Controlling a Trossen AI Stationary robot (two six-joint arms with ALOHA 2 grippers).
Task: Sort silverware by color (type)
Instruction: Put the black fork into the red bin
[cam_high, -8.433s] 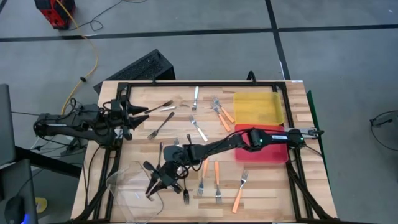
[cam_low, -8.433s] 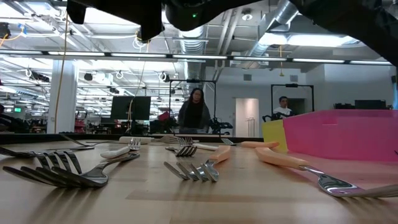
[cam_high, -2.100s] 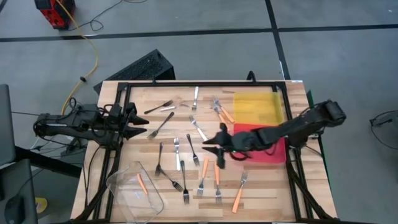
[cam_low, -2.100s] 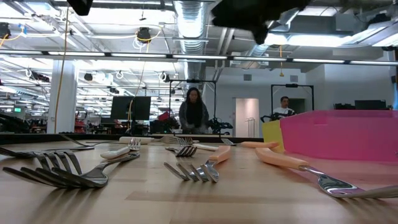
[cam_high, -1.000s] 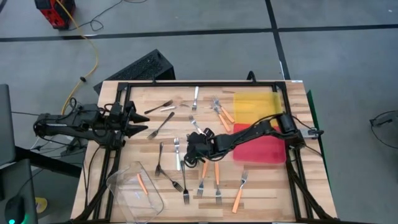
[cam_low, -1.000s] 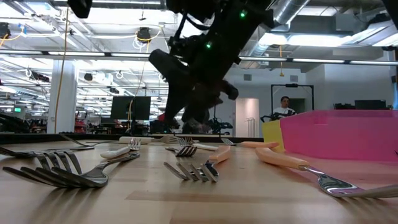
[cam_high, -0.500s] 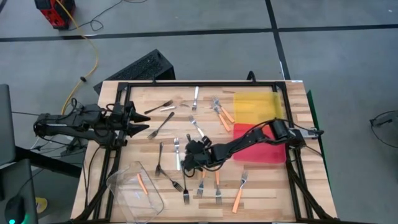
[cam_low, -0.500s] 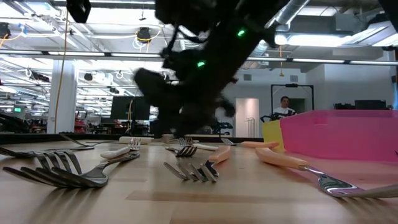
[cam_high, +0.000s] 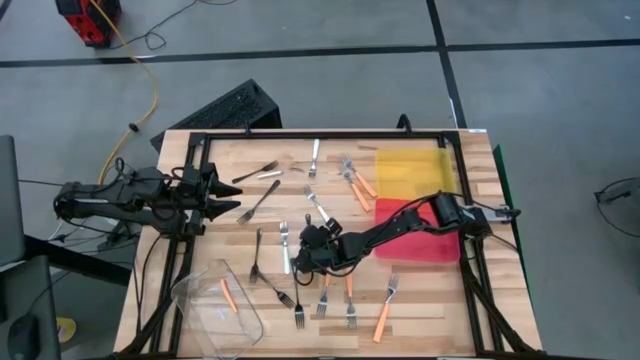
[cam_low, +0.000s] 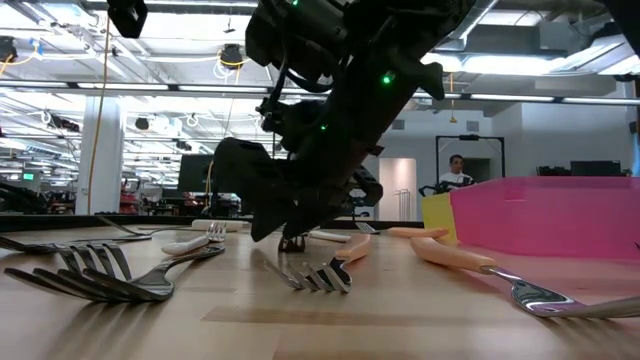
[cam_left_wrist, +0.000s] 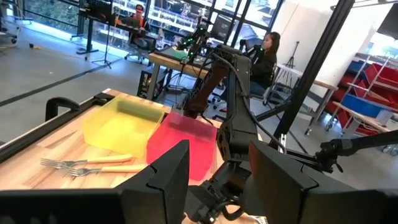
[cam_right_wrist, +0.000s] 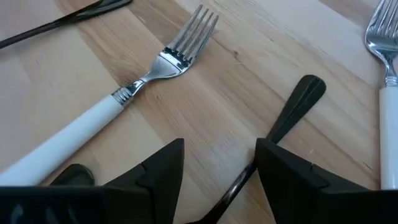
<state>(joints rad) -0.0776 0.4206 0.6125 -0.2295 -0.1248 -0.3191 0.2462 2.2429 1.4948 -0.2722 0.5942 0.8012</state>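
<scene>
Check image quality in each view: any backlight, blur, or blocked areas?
Low view: bright ceiling lights behind turn the right arm into a near silhouette; the nearest forks look soft. Right wrist view: white fork is sharp, the dark fingers block the bottom. Left wrist view: its own fingers hide the lower frame. High view: even light, no glare.

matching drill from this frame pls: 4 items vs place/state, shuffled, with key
Items
1. right gripper
2. left gripper
3. clear tub
4. yellow tray

Places/states
A. holds one orange-handled fork
B. low over the table's middle, jaws open astride a dark fork handle
C. far right corner, beside the red tray
D. waiting at the left edge, away from the forks

Pairs: 1-B, 2-D, 3-A, 4-C
</scene>
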